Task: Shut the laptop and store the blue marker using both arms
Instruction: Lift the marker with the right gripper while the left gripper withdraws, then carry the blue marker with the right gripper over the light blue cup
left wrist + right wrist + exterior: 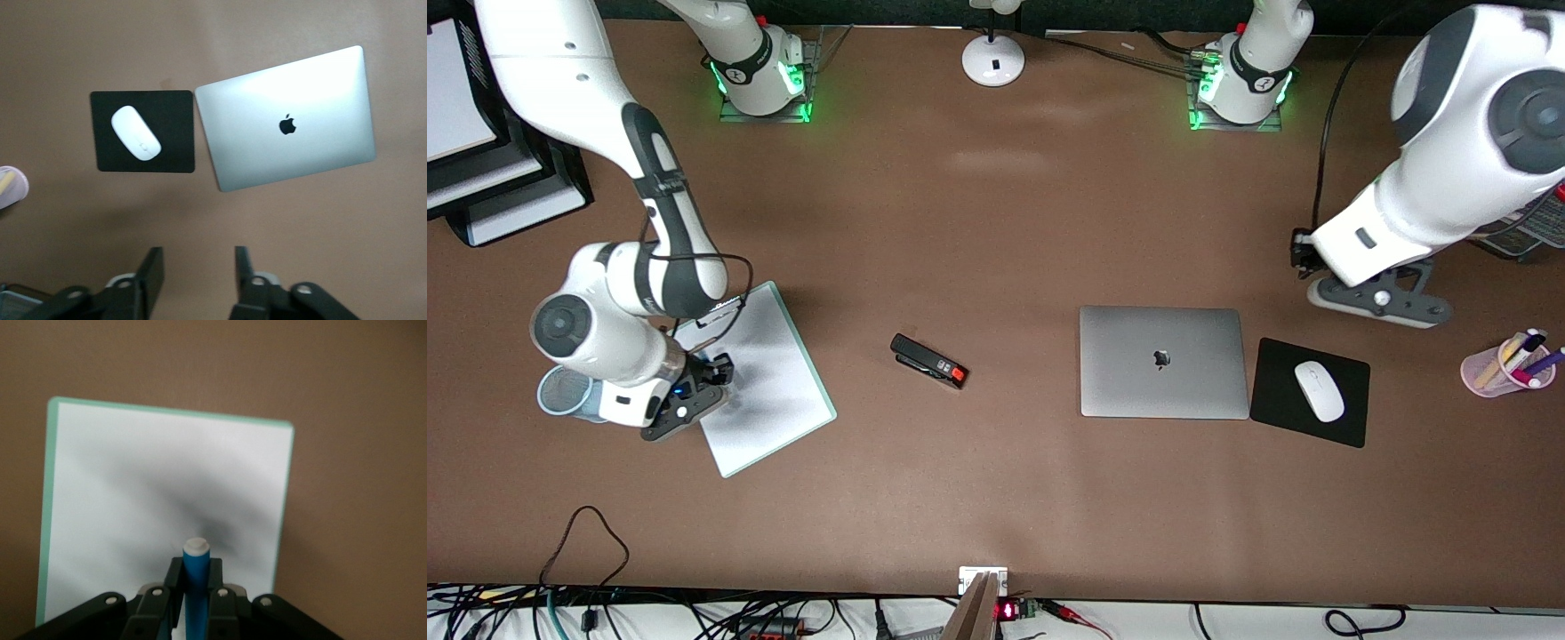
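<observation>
The right tool [197, 600] is clamped on the blue marker [196, 587], which lies about level between its fingers with the white end out to the side, over the white board [760, 382] at the middle left of the front frame. The left tool [199, 280] hangs in the air with its fingers parted and nothing between them, at the right edge of the front frame above the bare bench [996, 222]; in its wrist view the fingers frame brown bench top below the laptop.

The laptop [1162, 362] lies shut and flat at the centre right of the front frame, lid up, dark apple logo showing. Touching or just beside its edge toward the left arm's end sits the black mouse pad [1352, 418], with the white mouse [1319, 391] on it. The white board has a pale green rim and lies tilted. A pale blue mesh cup [560, 393] stands beside it, partly hidden under the right arm. A pink cup [1489, 372] of mixed markers stands at the right edge. A black stapler [928, 361] with a red end lies at the centre.
</observation>
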You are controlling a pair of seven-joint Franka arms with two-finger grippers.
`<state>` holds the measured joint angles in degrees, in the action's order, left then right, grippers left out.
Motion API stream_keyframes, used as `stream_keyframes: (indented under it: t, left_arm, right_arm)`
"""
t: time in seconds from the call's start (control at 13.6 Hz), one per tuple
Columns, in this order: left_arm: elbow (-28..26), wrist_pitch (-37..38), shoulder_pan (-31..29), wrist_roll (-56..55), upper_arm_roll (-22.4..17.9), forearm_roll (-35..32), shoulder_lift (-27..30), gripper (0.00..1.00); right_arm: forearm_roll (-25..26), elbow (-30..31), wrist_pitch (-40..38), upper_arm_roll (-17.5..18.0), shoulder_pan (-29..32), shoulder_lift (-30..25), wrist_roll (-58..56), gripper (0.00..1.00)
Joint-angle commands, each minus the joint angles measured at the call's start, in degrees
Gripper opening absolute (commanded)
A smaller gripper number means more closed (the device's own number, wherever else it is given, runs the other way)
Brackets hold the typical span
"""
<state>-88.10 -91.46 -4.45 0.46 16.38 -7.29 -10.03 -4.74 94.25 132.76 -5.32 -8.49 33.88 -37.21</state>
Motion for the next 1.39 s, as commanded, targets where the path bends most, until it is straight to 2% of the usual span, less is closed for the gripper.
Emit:
stream_keyframes:
  t: [0.0, 0.15, 0.29, 0.44, 0.59, 0.73, 0.95, 1.1, 1.32]
  left_arm:
    - [-4.78, -0.21, 2.33, 2.53, -6.07, 2.88, 5.79, 1.0]
    - [-9.17, -3.44, 2.95, 2.26, -9.33, 4.74, 9.93, 1.0]
    - [-14.53, -9.15, 6.98, 2.26, -15.12, 5.18, 13.36, 1.0]
    - [-16.05, -9.53, 7.26, 2.53, -15.41, 5.09, 14.69, 1.0]
    - [-16.23, -7.96, 6.47, 2.62, -15.23, 5.09, 14.43, 1.0]
    - [-14.39, -6.72, 6.38, 4.45, -15.32, 5.0, 13.12, 1.0]
    - [-14.03, -6.63, 6.38, 5.17, -15.23, 5.0, 12.93, 1.0]
    - [-14.03, -6.37, 6.38, 5.08, -15.23, 5.0, 12.93, 1.0]
    - [-12.8, -6.37, 6.56, 5.08, -15.15, 5.0, 12.23, 1.0]
  right_arm:
    - [-1.24, 0.94, -3.02, 0.4, 0.58, -6.09, -7.5, 0.03]
    - [-1.33, 0.85, -5.22, 0.4, 1.11, -9.78, -12.33, 0.03]
    - [-1.42, 0.85, -7.42, 0.49, 1.46, -13.12, -17.86, 0.03]
    - [-2.98, 0.5, -9.88, 0.4, 2.6, -15.94, -24.37, 0.03]
    - [-8.86, -0.2, -10.95, -0.3, 4.61, -16.66, -34.45, 0.03]
    - [-14.57, -1.25, -12.43, -0.22, 7.95, -16.31, -45.61, 0.03]
    - [-19.16, -1.52, -16.21, -0.22, 12.0, -15.69, -59.69, 0.02]
    - [-24.15, -1.61, -18.14, -0.22, 14.98, -14.9, -68.22, 0.02]
    - [-28.3, -3.71, -23.58, -0.22, 18.94, -12.71, -75.01, 0.02]
